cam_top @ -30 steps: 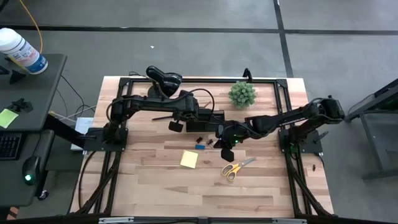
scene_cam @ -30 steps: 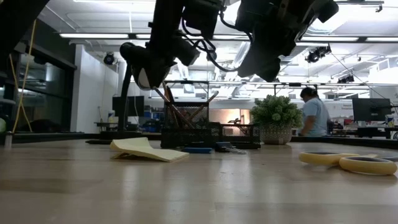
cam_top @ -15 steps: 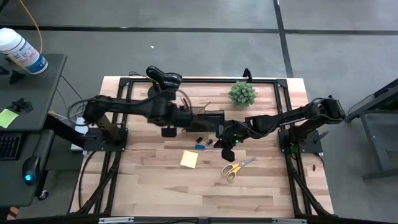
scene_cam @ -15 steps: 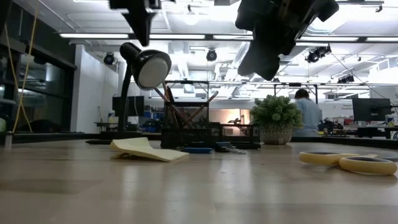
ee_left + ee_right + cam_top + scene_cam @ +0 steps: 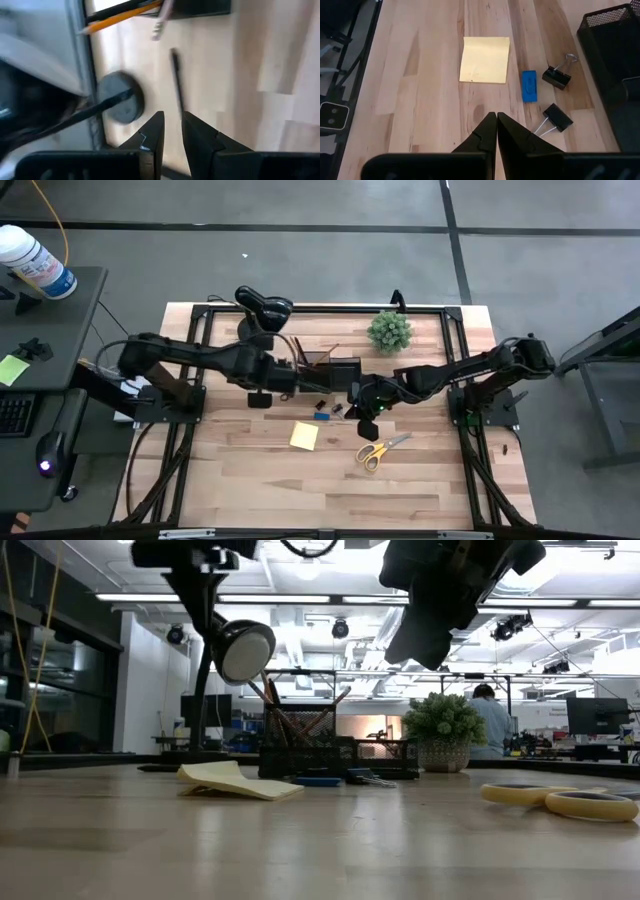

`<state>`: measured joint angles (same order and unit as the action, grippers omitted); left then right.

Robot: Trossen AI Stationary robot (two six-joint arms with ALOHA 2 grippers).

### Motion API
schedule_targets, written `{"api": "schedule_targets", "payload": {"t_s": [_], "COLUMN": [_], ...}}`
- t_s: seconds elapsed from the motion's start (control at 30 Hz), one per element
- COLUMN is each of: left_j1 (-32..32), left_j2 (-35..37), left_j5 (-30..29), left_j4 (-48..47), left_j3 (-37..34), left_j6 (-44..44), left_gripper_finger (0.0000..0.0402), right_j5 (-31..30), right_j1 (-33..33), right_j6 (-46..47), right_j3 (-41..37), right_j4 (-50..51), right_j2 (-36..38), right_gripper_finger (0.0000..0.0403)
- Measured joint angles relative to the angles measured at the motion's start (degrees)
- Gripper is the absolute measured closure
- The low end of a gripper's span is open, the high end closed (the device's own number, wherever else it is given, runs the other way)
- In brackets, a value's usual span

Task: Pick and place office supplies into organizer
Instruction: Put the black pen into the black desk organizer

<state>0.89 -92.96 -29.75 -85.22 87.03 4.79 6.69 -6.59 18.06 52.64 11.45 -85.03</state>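
Note:
The black organizer (image 5: 335,370) stands at mid-table, with an orange pencil (image 5: 120,17) and other pens leaning in its cup. A dark pen (image 5: 176,80) lies flat on the wood beside the lamp's round base (image 5: 120,97). My left gripper (image 5: 259,398) hovers left of the organizer, fingers (image 5: 172,132) a narrow gap apart with nothing between them. The yellow sticky pad (image 5: 485,59), a blue block (image 5: 530,86) and two black clips (image 5: 556,77) (image 5: 558,116) lie flat on the table below my right gripper (image 5: 493,120), which is shut and empty. Yellow-handled scissors (image 5: 380,450) lie nearer the front.
A black desk lamp (image 5: 262,308) stands at the far left of the table and a small green potted plant (image 5: 389,330) at the far right of the organizer. A person shows in the room beyond the table. Bare wood spreads across the near half.
My left gripper has drawn back from beside the organizer toward the table's left and slightly toward the near edge. It has risen and rolled about its own axis. In the low view it has climbed toward the top of the picture. My right arm has kept still.

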Motion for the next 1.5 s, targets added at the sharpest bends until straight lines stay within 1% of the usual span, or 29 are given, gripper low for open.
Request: {"api": "schedule_targets", "payload": {"t_s": [0.07,0.17,0.27,0.37,0.47,0.53,0.63,0.77,0.9,1.1,1.27,1.37,1.5], "left_j1": [0.2,0.24,0.19,0.52,2.62,4.09,7.63,12.28,16.75,22.94,26.33,26.06,26.14], "left_j2": [3.15,9.44,15.34,19.75,22.96,23.51,23.57,22.84,22.92,22.92,22.92,22.92,22.92], "left_j5": [2.0,4.46,6.06,8.22,11.79,13.72,14.12,15.16,18.82,20.74,22.89,24.95,24.13], "left_j4": [5.33,16.09,25.68,30.53,33.09,34.87,37.26,43.37,49.32,51.29,51.04,50.94,52.16], "left_j3": [-5.0,-12.95,-19.06,-24.19,-29.01,-32.1,-36.23,-40.58,-42.98,-44.76,-45.95,-47.21,-49.56], "left_j6": [-1.95,-5.3,-10.05,-14.56,-18.3,-19.47,-21.29,-25.64,-30.34,-36.12,-36.49,-35.24,-32.3], "left_gripper_finger": [0.0346,0.0346,0.0346,0.0346,0.0346,0.0346,0.0346,0.0346,0.0346,0.0346,0.0346,0.0346,0.0346], "right_j5": [-0.04,-0.03,0.14,0.24,0.3,0.54,1.7,3.22,3.18,1.76,2.2,2.19,1.1], "right_j1": [-0.35,-0.72,-0.7,-0.67,-0.49,-0.25,0.22,0.62,0.61,0.96,2.08,2.63,3.25], "right_j6": [-0.02,0.0,0.55,0.93,0.87,0.87,1.31,1.53,1.47,2.65,3.13,3.13,3.15], "right_j3": [-0.07,-0.07,-0.07,-0.07,-0.07,-0.07,-0.09,-0.09,-0.09,-0.09,-0.09,-0.09,-0.09], "right_j4": [0.33,0.7,1.06,1.21,1.22,1.2,1.19,1.18,1.14,0.98,0.95,0.95,0.97], "right_j2": [0.0,-0.02,-0.02,-0.02,-0.02,-0.02,-0.02,-0.04,-0.04,-0.04,-0.05,-0.07,-0.07], "right_gripper_finger": [0.0392,0.0392,0.0392,0.0392,0.0392,0.0392,0.0392,0.0392,0.0392,0.0392,0.0392,0.0392,0.0392]}}
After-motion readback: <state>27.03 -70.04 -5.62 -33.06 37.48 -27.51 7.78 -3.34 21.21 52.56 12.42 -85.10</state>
